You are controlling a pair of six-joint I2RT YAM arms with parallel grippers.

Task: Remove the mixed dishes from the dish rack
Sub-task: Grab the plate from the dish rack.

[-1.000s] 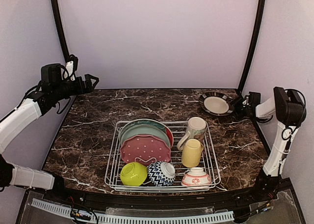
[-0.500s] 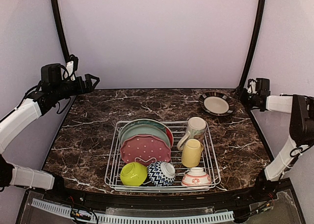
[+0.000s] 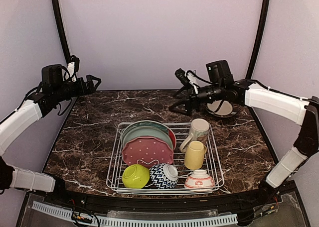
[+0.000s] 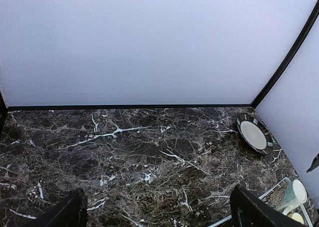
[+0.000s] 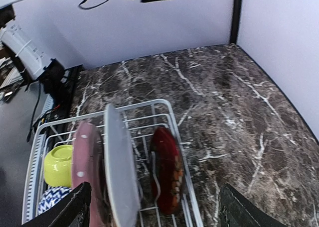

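Note:
The white wire dish rack [image 3: 218,162] sits mid-table. It holds upright teal [image 3: 144,130], red [image 3: 172,136] and pink dotted [image 3: 148,151] plates, a cream mug [image 3: 199,130], a yellow mug [image 3: 194,155], and lime [image 3: 135,176], navy-zigzag [image 3: 164,175] and pink-white [image 3: 199,180] bowls. A black-rimmed plate [image 3: 222,107] lies flat on the table at the back right. My right gripper [image 3: 175,91] hovers open and empty just behind the rack, looking down on the red plate [image 5: 167,170] and the teal plate [image 5: 119,167]. My left gripper [image 3: 93,82] hangs open and empty, high at the back left.
The dark marble table [image 3: 89,137] is walled by pale panels, with black posts in both back corners. The left wrist view shows bare marble [image 4: 149,152], the black-rimmed plate [image 4: 254,134] and the rack's corner with the cream mug [image 4: 294,194].
My right arm has swung from the back right corner leftwards over the black-rimmed plate to behind the rack. The left arm has not moved.

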